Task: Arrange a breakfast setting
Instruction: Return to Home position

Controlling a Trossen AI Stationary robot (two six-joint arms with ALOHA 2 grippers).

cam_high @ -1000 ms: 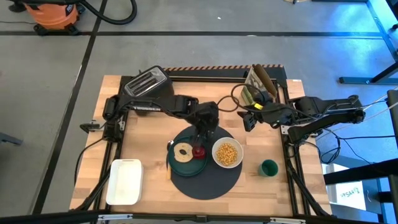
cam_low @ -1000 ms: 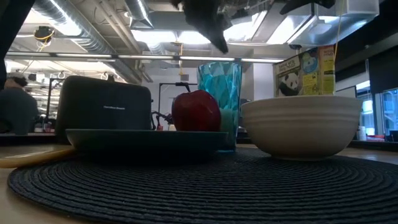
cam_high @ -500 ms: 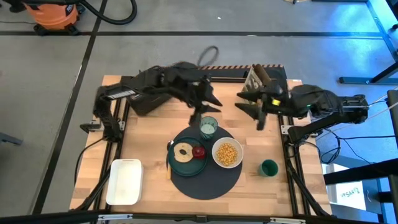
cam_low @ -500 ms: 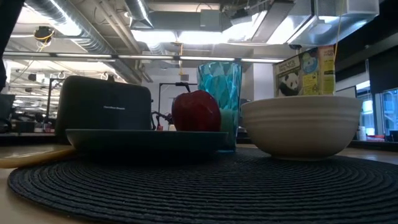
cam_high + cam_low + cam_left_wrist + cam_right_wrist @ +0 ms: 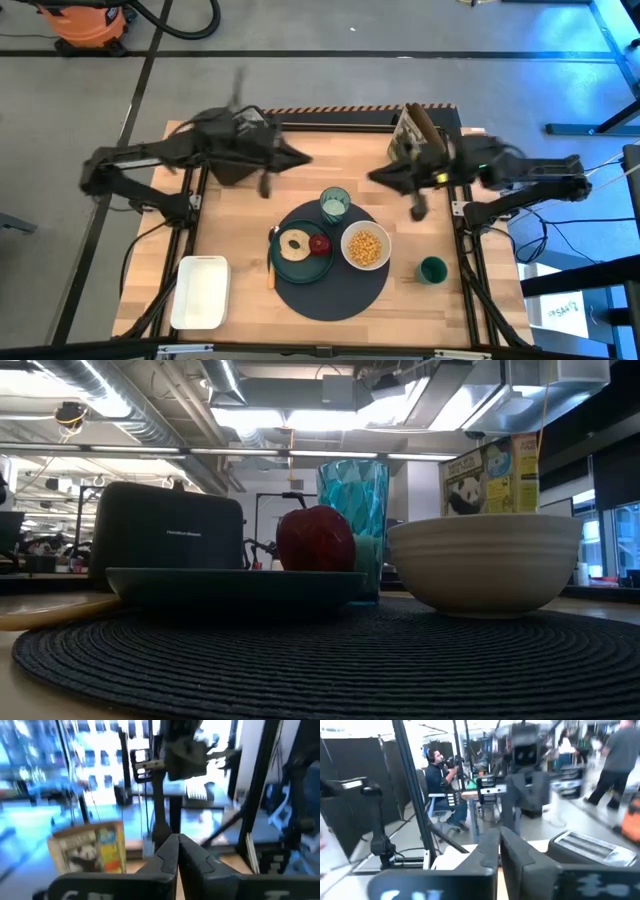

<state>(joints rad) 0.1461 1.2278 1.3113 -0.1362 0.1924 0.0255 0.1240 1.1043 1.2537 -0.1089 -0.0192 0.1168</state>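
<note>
Lying beside the plate (image 5: 300, 269), the small utensil (image 5: 271, 268) runs front to back; left claw (image 5: 176, 851) and right claw (image 5: 498, 842) are pinched together.

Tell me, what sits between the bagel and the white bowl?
A red apple, as the high view shows. It rests on the dark teal plate beside the bagel, with the white bowl just beyond it.

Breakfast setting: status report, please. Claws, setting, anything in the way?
Left claw, right claw shut, empty, clear of mat. Bagel, apple on plate; bowl, tumbler on mat. Nothing in the way.
</note>
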